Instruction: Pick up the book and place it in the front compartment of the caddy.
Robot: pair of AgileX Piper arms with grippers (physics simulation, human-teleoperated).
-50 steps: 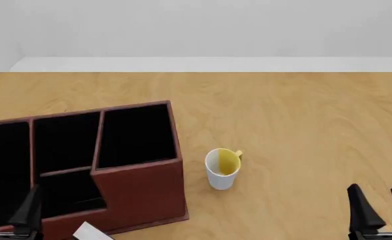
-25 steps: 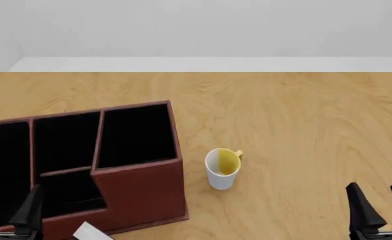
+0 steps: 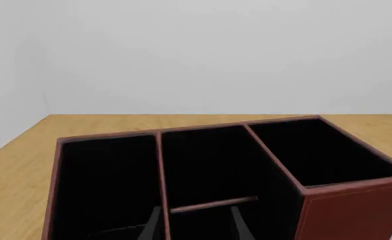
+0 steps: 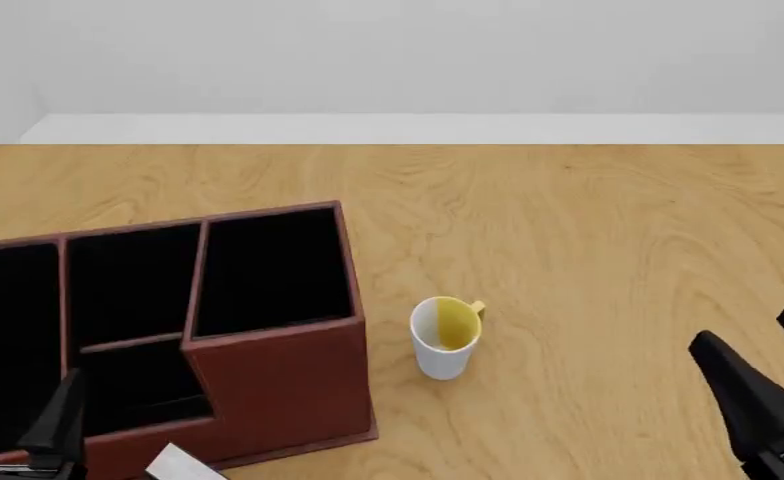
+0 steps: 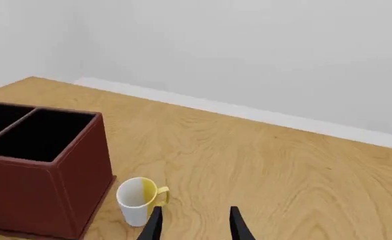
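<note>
Front view has the caddy (image 4: 279, 385) sitting on the left side of the wooden table (image 4: 592, 230), red-brown with black insides, the lower-walled section on the near side. You can only see a pale corner of the book (image 4: 185, 465), lying on the table right at the bottom edge, just in front of the caddy's base. A white and yellow mug (image 4: 444, 337) stands upright a bit to the right of the caddy, not touching it. Left gripper (image 4: 19, 420) hangs over the caddy's near left part, fingers spread apart with nothing between them. Right gripper (image 4: 782, 375) is at the bottom right, well away from the mug, also spread and holding nothing
</note>
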